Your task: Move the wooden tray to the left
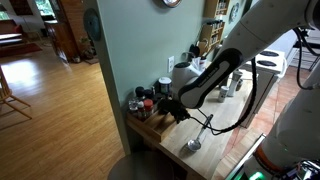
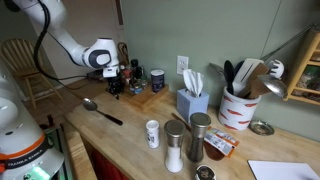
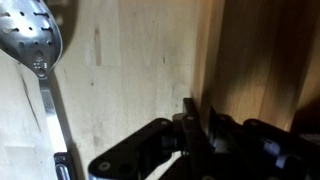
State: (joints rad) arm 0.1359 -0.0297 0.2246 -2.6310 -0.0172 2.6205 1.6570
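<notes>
Wooden tray (image 2: 141,98) with jars (image 2: 157,79), gripper (image 2: 115,87) at its edge.

No legible text on the objects around me in my feeds. The packet (image 2: 222,146) on the counter has red-and-white print that's too small to read. The white utensil crock (image 2: 238,110) has red patches, and I can't resolve any lettering on it. The labels on the jars (image 2: 157,79) on the wooden tray (image 2: 150,96) are blurred. The wall clock (image 1: 170,2) is cropped at the frame edge, so no numerals are readable.
</notes>
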